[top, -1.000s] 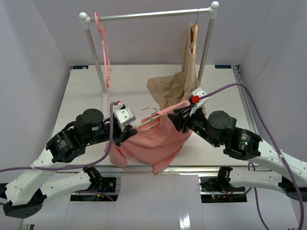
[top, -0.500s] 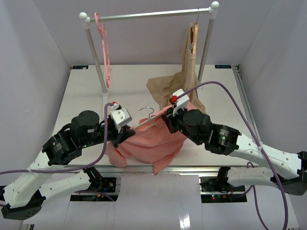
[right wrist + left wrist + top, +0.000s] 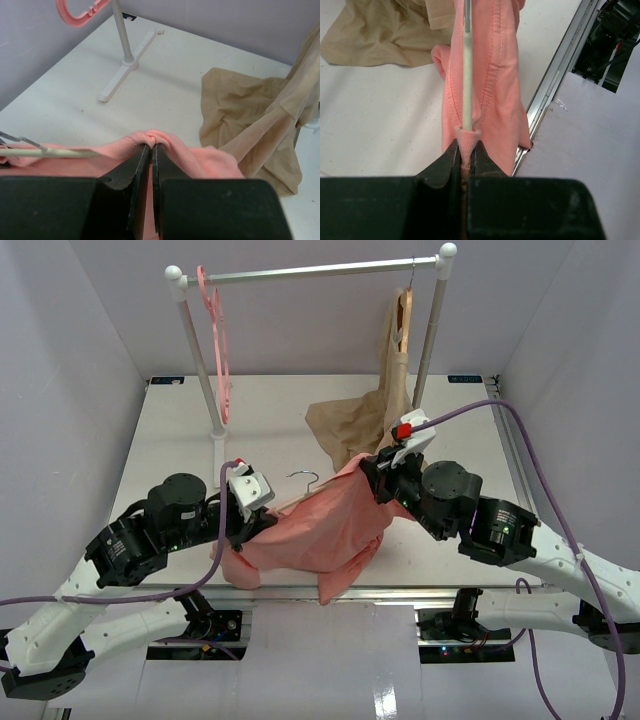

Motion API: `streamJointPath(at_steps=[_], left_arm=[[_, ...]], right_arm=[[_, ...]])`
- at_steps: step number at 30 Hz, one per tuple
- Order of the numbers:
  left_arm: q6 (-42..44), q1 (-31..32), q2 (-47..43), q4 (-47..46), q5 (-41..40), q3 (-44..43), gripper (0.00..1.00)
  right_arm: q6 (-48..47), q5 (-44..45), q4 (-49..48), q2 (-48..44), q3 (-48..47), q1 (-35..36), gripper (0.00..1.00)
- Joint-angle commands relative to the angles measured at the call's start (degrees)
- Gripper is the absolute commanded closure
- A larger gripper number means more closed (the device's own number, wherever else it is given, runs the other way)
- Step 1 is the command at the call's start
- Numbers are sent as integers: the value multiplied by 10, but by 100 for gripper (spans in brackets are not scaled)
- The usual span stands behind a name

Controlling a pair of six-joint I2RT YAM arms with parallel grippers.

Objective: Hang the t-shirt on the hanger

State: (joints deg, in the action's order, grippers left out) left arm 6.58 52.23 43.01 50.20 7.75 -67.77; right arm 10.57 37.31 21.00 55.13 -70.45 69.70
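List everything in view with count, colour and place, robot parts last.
table: one, white, under everything
rail: one, white and silver, far side
t-shirt: one, salmon-pink, near middle, partly lifted
hanger: one, cream-white, metal hook, partly in the t-shirt
pink hanger: one, pink, left end of rail
wooden hanger: one, brown, right end of rail
garment: one, beige, hanging from wooden hanger onto table
left gripper: one, black, shut on hanger end
right gripper: one, black, shut on t-shirt
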Motion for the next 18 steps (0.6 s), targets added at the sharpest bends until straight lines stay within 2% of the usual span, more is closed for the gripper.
streamJointPath(at_steps=[1, 11, 13, 15, 18], left_arm=[[13, -2, -7, 8, 19, -8, 100], [15, -2, 0, 32, 32, -17, 100], [11, -1, -5, 27, 34, -17, 100], [9, -2, -8, 25, 41, -20, 100], [5, -1, -6, 29, 47, -26, 100]], right_arm=[[-30, 22, -7, 12, -48, -6, 92], [-26, -5, 34, 31, -81, -66, 92], [-30, -33, 41, 27, -74, -74, 81], [-36, -65, 63, 29, -81, -77, 57], [-48, -108, 100, 30, -98, -76, 49]])
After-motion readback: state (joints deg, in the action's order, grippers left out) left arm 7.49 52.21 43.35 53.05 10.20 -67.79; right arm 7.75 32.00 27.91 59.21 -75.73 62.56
